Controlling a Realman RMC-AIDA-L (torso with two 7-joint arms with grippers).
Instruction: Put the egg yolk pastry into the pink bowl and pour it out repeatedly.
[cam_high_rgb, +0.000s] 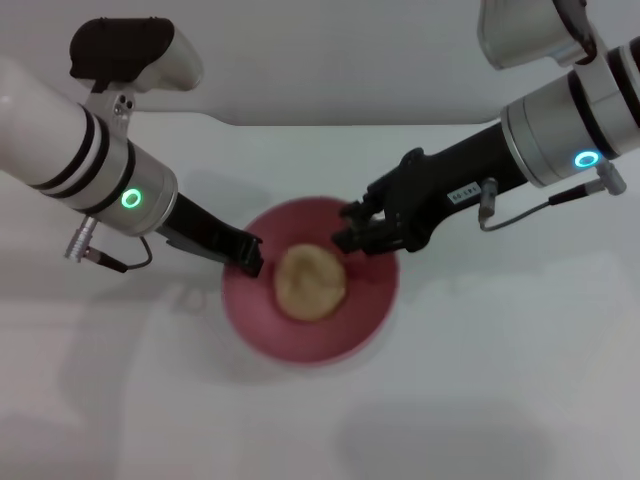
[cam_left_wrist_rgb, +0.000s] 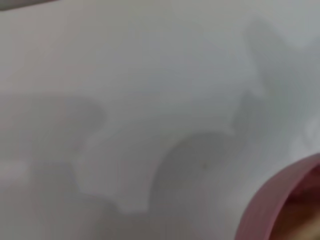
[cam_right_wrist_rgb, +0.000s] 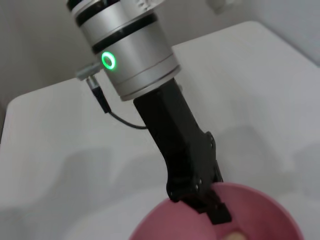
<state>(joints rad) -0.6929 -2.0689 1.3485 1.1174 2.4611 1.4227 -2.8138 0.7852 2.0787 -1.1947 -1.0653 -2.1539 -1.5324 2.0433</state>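
Egg yolk pastry (cam_high_rgb: 311, 283): inside the bowl (cam_high_rgb: 300, 345), centre.
Bowl: held above the table (cam_high_rgb: 500, 400), mid-scene.
Left gripper (cam_high_rgb: 248, 256): at bowl's left rim.
Right gripper (cam_high_rgb: 352, 226): at bowl's far-right rim.

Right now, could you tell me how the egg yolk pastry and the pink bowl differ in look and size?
The egg yolk pastry is a small, matte, tan-yellow ball; the pink bowl is glossy, pink and much wider. The pastry is solid and lies inside; the bowl is hollow and holds it. Both are round.
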